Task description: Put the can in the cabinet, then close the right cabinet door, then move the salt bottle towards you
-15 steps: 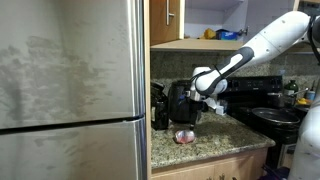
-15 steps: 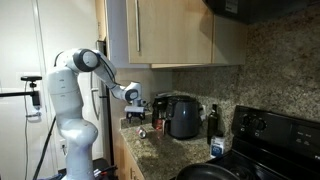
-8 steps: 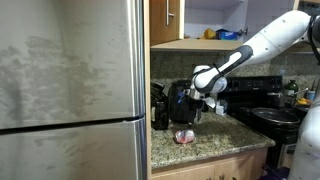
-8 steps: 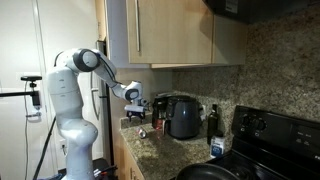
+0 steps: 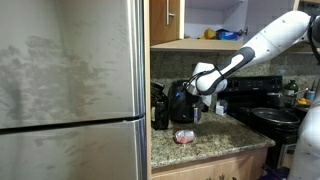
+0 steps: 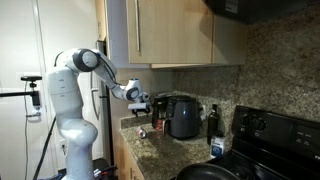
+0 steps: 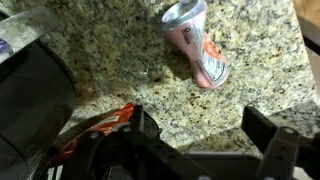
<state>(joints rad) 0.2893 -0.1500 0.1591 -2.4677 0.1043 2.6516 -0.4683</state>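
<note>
The can (image 7: 197, 40) is reddish-pink with a silver end and lies on its side on the granite counter (image 7: 120, 50). It also shows in both exterior views (image 5: 184, 136) (image 6: 141, 131). My gripper (image 7: 200, 140) is open and empty and hovers above the counter, short of the can; it shows in both exterior views (image 5: 201, 108) (image 6: 139, 108). The wooden cabinet (image 6: 170, 30) hangs above. In an exterior view its inside shelf (image 5: 215, 42) shows beside a door panel (image 5: 165, 20). A small white bottle (image 6: 216, 147) stands by the stove.
A black coffee maker (image 5: 180, 102) (image 6: 158, 115) stands right behind the gripper. A steel fridge (image 5: 70, 90) fills the side of an exterior view. A dark bottle (image 6: 212, 120) and a black stove (image 6: 270, 135) are farther along. Yellow and blue items (image 5: 225, 34) sit on the shelf.
My gripper has risen slightly above the counter, still open. The can has not moved.
</note>
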